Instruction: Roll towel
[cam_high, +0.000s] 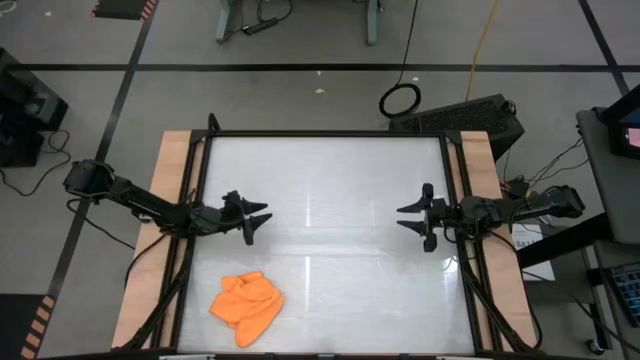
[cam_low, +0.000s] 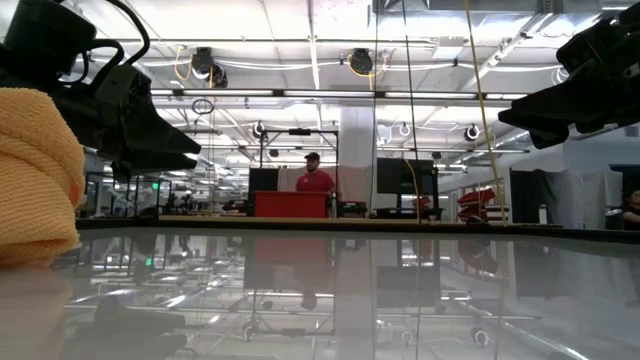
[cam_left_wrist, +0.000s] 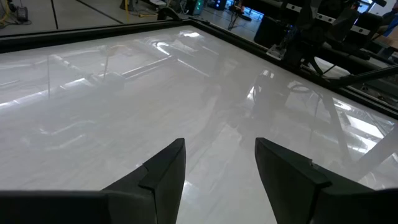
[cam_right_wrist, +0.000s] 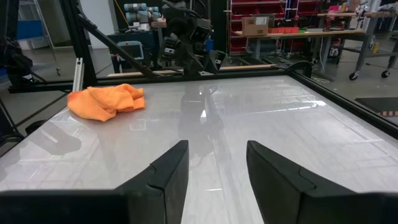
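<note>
nothing is rolled yet as far as i can judge; the towel lies crumpled in a heap at the near left of the table, untouched; my left gripper hovers just beyond it, fingers apart and empty; my right gripper waits at the right, well apart, fingers apart too; spreading flat and rolling remain; only the low view shows a person in the room far behind.
</note>
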